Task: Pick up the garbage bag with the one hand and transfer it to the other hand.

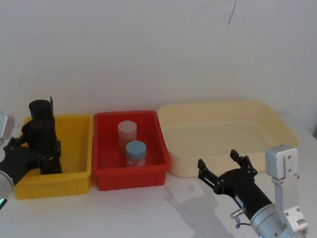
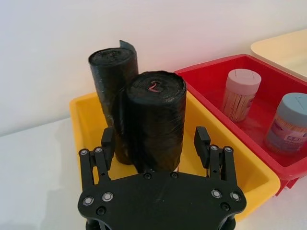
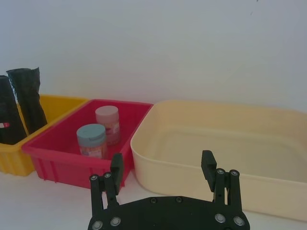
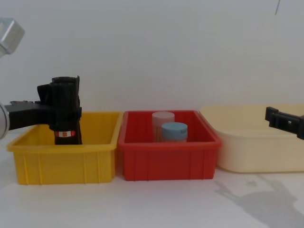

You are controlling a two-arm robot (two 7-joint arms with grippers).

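the garbage bag (image 2: 156,110) stands upright in the yellow bin (image 2: 230,160), your left gripper (image 2: 154,139) spread wide astride it. likely light, firm but slick film: squeeze mid-roll, near its label band (image 4: 64,134). your right gripper (image 1: 218,159) hangs open, well apart.

You face a plain white wall (image 1: 148,49) that runs straight across behind the work, bare except for a thin dark line (image 1: 231,12) dropping from the top towards the right. Below it, the white table (image 1: 148,218) meets the wall along its far edge. The light is soft and even, and a faint grey shadow (image 1: 190,201) lies on the table near its front right corner.
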